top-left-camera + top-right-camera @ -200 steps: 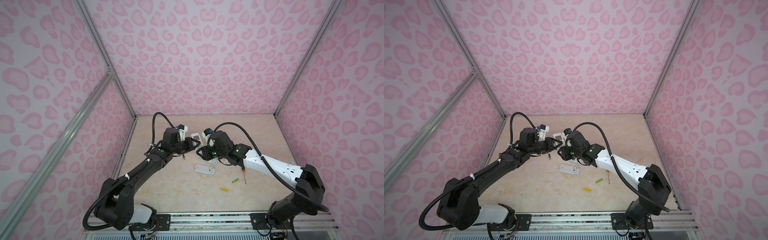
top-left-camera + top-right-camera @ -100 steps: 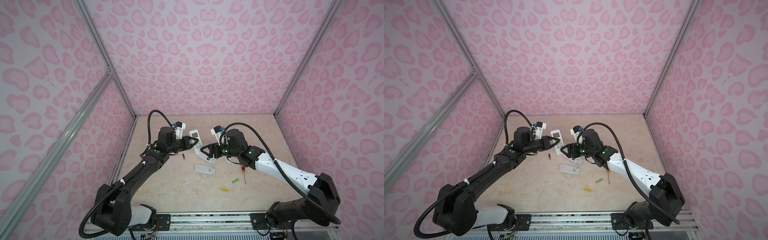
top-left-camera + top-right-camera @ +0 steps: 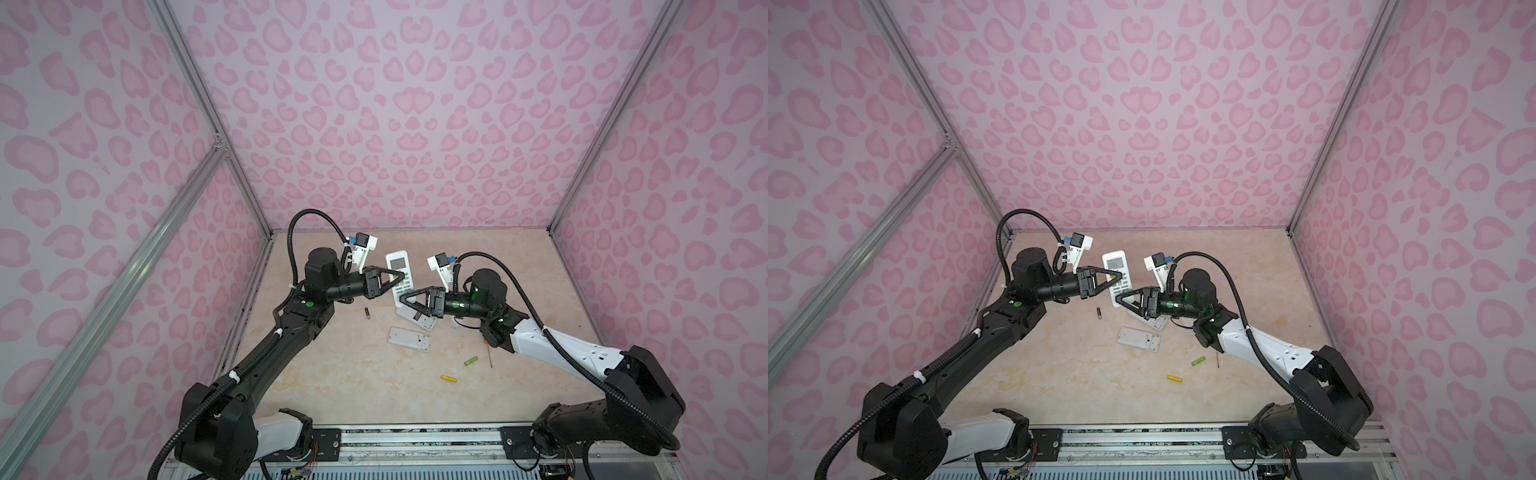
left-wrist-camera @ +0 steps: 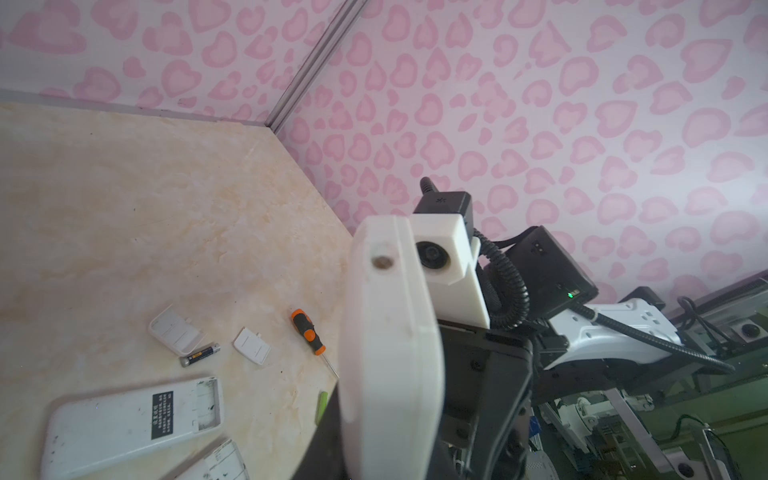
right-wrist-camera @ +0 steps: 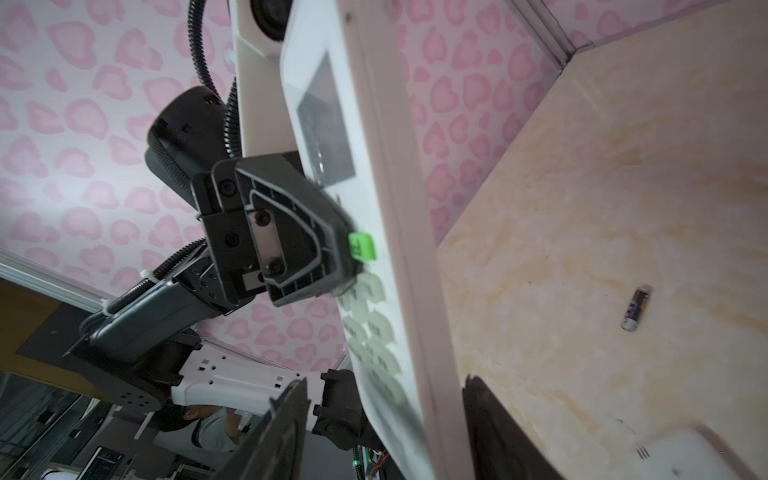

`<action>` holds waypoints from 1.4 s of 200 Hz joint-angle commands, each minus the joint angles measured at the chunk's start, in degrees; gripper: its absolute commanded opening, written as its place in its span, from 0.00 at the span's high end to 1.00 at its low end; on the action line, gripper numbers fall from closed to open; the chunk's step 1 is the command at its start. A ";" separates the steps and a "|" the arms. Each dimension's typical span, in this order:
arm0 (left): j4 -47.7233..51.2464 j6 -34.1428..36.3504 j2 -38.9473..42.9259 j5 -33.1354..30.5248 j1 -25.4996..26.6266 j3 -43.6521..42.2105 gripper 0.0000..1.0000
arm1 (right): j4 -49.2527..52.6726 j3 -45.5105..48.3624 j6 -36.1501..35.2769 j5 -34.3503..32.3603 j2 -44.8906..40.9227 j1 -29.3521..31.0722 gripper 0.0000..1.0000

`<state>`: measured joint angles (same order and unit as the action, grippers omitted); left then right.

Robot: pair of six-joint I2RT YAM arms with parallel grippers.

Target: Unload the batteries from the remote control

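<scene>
Since a second ago the left claw [image 3: 400,276] has lifted the white remote [image 3: 397,262] up and back, clear of the bench [image 3: 332,374]. The right claw [image 3: 404,300] has risen too and now sits at the remote's lower end. The left claw is clamped across the keypad at the green button [image 5: 362,246]. The right claw's fingers [image 5: 286,432] stand apart on either side of the remote, with a gap showing on the keypad side; contact on the other edge is hard to make out.

The white remote's back faces away from every view, so its battery compartment is hidden. Below the right claw a face-down remote [image 3: 409,338] lies with its bay [image 4: 205,405] uncovered and bare. Another remote [image 3: 417,320] is partly covered by that claw.

One black battery [image 3: 367,312] lies on the bench below the left claw, where it lay before. Nearer the right arm's base than its claw lie a green battery [image 3: 471,360] and a yellow battery [image 3: 449,378], apart from each other. Behind the right claw, largely hidden from both top views by its arm, a second black battery [image 4: 200,354] lies just beside the larger cover [image 4: 176,332]. The smaller cover [image 4: 251,346] and the screwdriver [image 4: 307,332] are near.
</scene>
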<state>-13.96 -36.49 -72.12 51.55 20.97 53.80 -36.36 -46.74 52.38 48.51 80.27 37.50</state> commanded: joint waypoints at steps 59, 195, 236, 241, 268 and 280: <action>-5.02 -1.74 0.05 0.48 -0.41 -0.32 0.86 | -4.48 -0.23 0.56 2.29 -0.79 0.25 0.83; 24.08 -11.16 7.73 -21.26 -7.20 0.96 0.30 | 54.69 -14.55 -47.41 -55.68 -2.49 13.55 0.89; 34.59 -20.72 9.57 -24.08 -8.14 2.18 0.30 | 52.76 -13.27 -55.39 -71.00 -0.40 20.05 0.89; 35.14 -21.88 9.59 -24.01 -8.10 2.06 0.30 | 52.43 -13.34 -56.48 -72.44 -0.09 20.96 0.89; 35.01 -26.52 8.04 -19.69 -8.05 1.26 0.33 | 49.55 -12.88 -61.93 -80.03 1.42 25.05 0.88; 35.38 -27.21 7.20 -17.94 -7.80 1.31 0.34 | 48.40 -12.60 -64.18 -83.29 2.16 26.63 0.88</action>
<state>19.35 -58.98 -63.66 30.11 12.86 55.20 15.79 -59.99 -4.82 -23.51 81.23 61.84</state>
